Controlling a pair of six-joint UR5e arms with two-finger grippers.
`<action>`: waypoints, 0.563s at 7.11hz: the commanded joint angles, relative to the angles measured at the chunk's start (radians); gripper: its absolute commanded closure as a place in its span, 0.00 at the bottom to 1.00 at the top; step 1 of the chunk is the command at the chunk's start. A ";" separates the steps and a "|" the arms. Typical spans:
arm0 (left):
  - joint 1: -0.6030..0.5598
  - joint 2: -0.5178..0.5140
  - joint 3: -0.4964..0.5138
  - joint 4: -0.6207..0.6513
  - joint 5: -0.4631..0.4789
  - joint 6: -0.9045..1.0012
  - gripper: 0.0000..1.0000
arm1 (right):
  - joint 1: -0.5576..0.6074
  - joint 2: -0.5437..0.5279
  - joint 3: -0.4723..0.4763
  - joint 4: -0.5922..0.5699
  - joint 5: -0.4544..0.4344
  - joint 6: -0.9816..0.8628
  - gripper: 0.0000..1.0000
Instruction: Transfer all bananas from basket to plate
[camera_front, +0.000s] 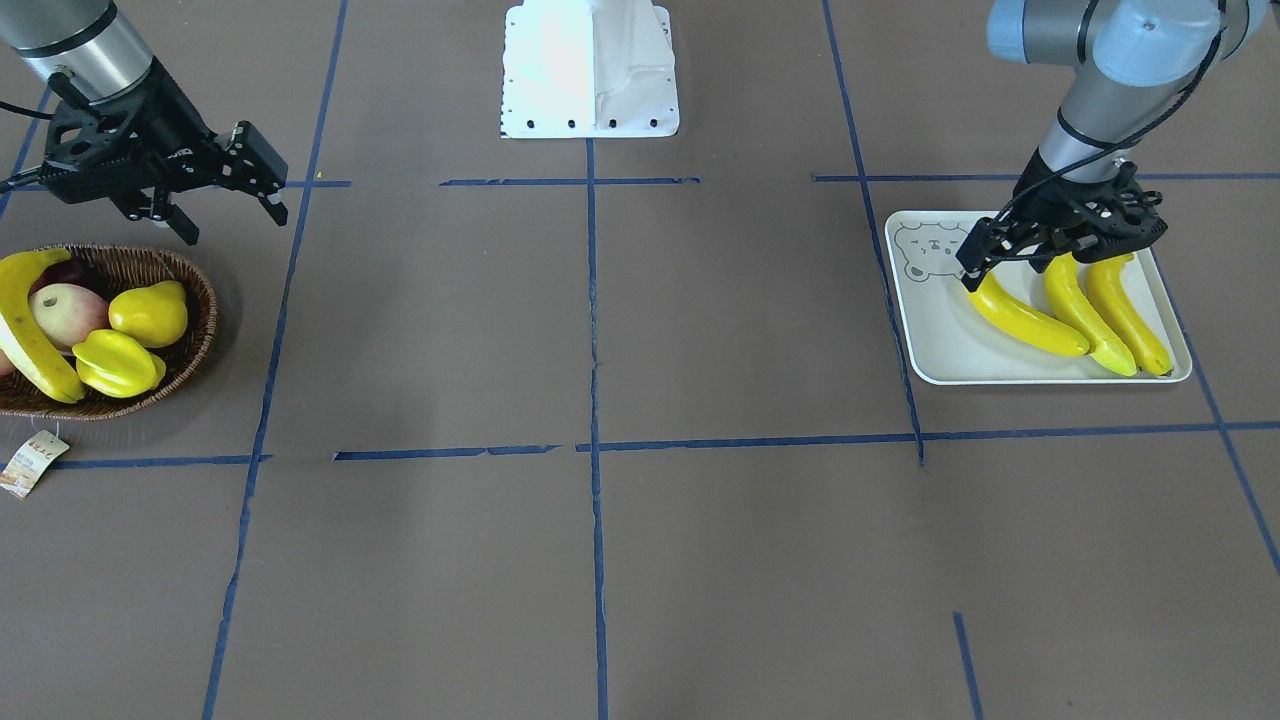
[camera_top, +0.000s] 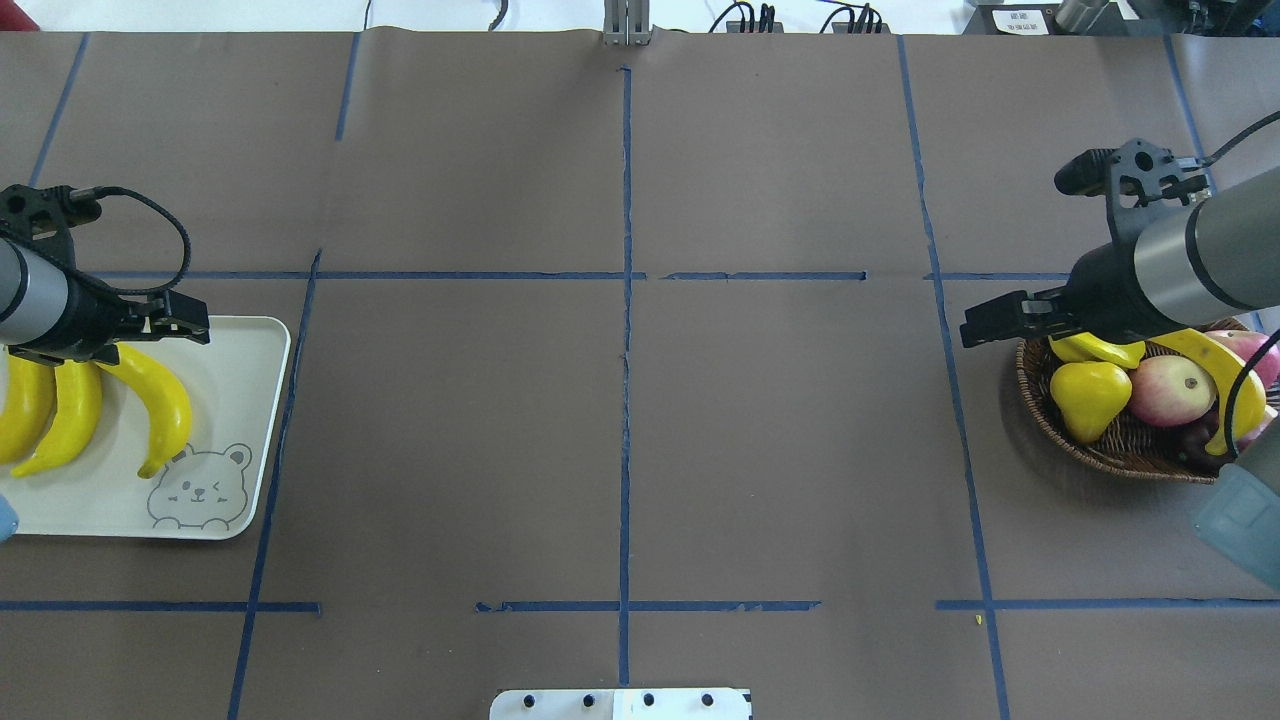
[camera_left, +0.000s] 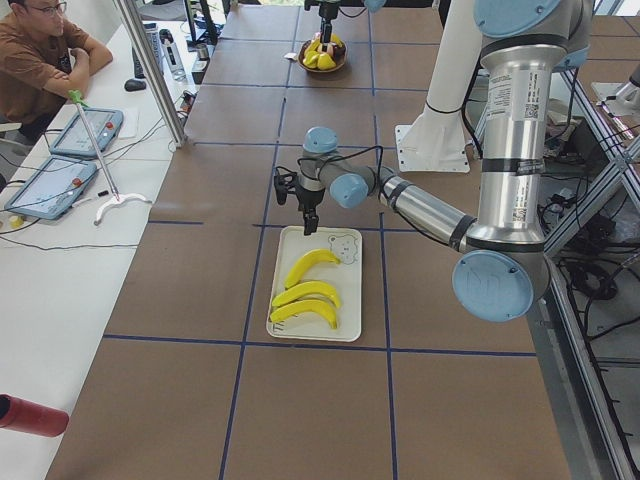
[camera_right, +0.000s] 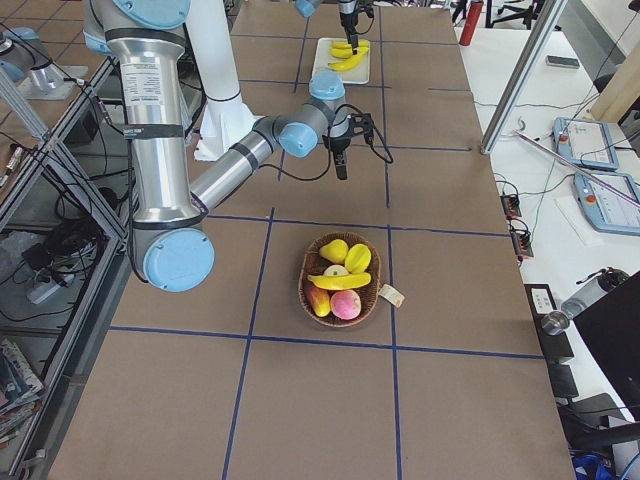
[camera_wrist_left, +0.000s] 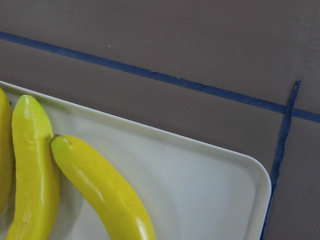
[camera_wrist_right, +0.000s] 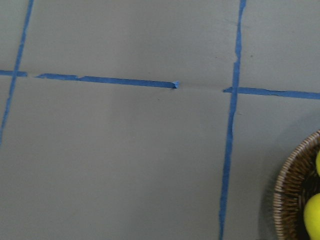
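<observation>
Three yellow bananas (camera_front: 1030, 320) (camera_front: 1085, 315) (camera_front: 1130, 315) lie side by side on the white bear-print plate (camera_front: 950, 350). They also show in the overhead view (camera_top: 165, 400) and the left wrist view (camera_wrist_left: 100, 190). My left gripper (camera_front: 1055, 250) hangs open just above their upper ends and holds nothing. A fourth banana (camera_front: 25, 320) lies in the dark wicker basket (camera_front: 190, 290) among other fruit. My right gripper (camera_front: 230, 222) is open and empty, hovering above the table beside the basket, on the side toward the table's middle.
The basket also holds a yellow starfruit (camera_front: 118, 362), a yellow pear-like fruit (camera_front: 150, 312) and a reddish peach (camera_front: 65, 312). Its paper tag (camera_front: 30, 462) lies on the table. The white robot base (camera_front: 590, 70) stands at the middle. Blue tape lines cross the brown table.
</observation>
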 joint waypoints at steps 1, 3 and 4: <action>0.000 -0.071 -0.032 0.018 -0.035 -0.059 0.01 | 0.058 -0.087 -0.019 0.005 -0.004 -0.145 0.00; 0.001 -0.149 -0.038 0.101 -0.041 -0.080 0.01 | 0.203 -0.176 -0.038 0.000 0.057 -0.314 0.00; 0.001 -0.152 -0.038 0.101 -0.041 -0.089 0.01 | 0.268 -0.184 -0.117 0.003 0.139 -0.380 0.00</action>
